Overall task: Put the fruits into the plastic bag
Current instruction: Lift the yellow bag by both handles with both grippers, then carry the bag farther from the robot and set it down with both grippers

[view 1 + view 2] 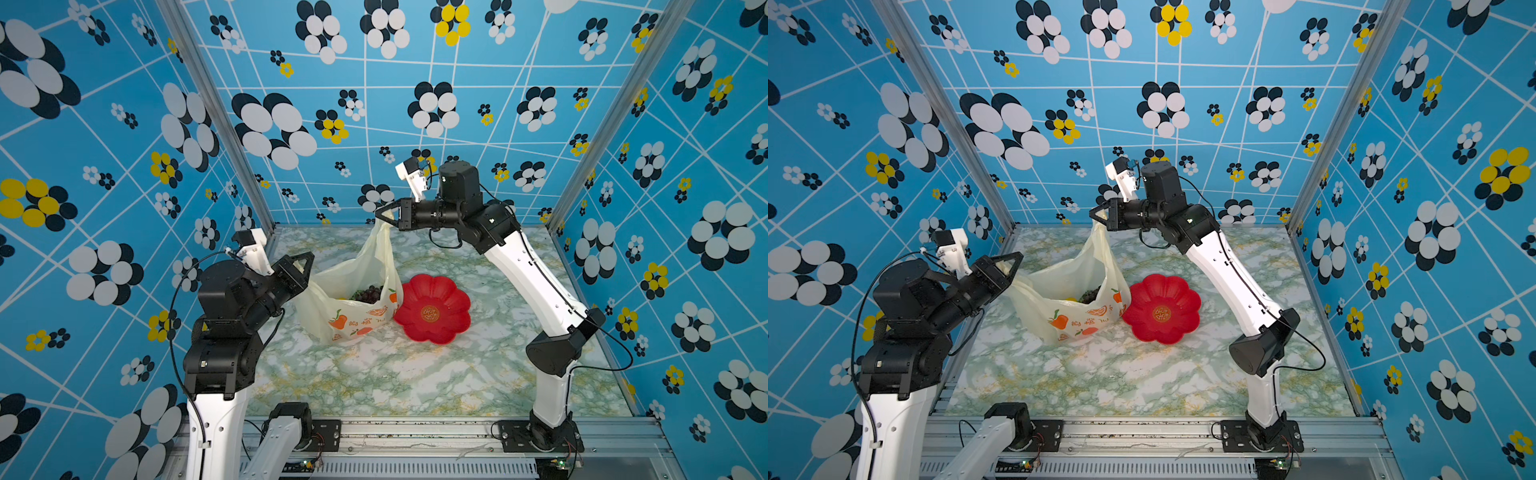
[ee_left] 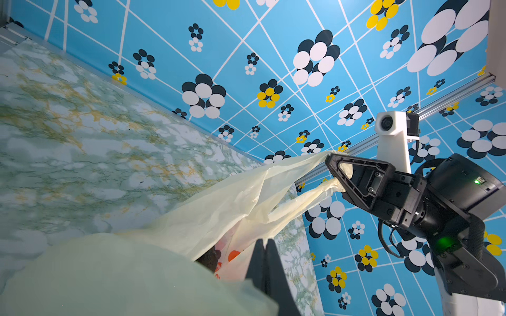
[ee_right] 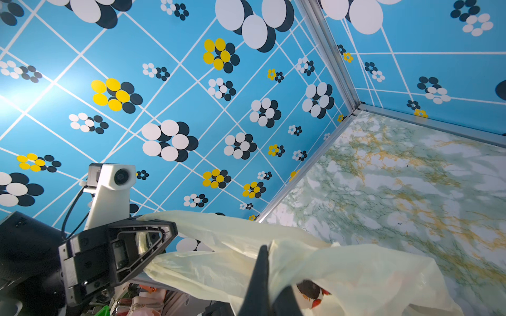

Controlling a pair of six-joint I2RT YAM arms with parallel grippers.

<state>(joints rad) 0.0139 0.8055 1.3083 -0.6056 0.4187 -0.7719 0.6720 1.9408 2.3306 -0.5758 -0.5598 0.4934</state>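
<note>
You've got a red flower-shaped dish [image 1: 449, 291] sitting on the green-and-white marbled desk [image 1: 374, 374], a little right of centre, with a gold emblem [image 1: 429, 313] in its middle. Blue walls [image 1: 490, 75] printed with white, black and yellow flowers stand at the left, right and far sides.

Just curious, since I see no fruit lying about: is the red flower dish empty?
Empty. In both top views the red dish shows only its bare inside, while dark grapes sit inside the plastic bag.

The pale-yellow plastic bag [image 3: 356, 276] is stretched between two grips: its film is pinched in the right end effector [image 3: 265, 260], and a handle is clamped by the left end effector [image 3: 165, 232]. The marbled tabletop [image 3: 397, 191] is seen behind.
</note>
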